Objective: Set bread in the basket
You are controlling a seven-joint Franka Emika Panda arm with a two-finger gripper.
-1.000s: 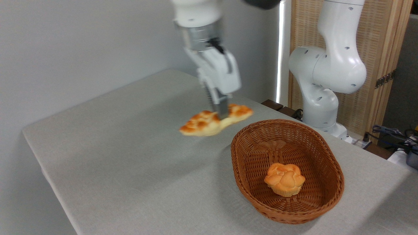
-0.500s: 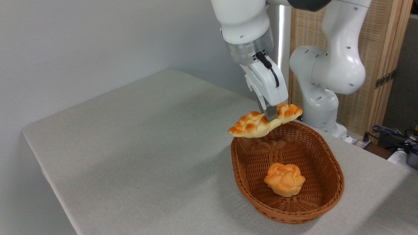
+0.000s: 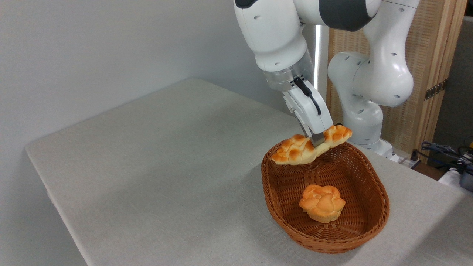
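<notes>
The bread (image 3: 295, 150), a long braided golden-orange loaf with pointed ends, hangs level in the air over the far end of the basket (image 3: 373, 221). My gripper (image 3: 317, 142) is shut on the loaf's middle, its fingers pinching the loaf from above. The loaf's left end is close to the basket's far-left rim, and its right end sits above the far rim. The basket is oval, brown wicker, and stands on the table at the right.
A small round flower-shaped bun (image 3: 322, 202) lies inside the basket, toward its near half. The grey-clothed table (image 3: 155, 166) stretches left of the basket. My arm's white base (image 3: 366, 96) stands behind the basket, with cables (image 3: 443, 151) at the far right.
My gripper carried the bread from above the middle of the table rightward to over the basket's far end, then lowered it slightly toward the rim.
</notes>
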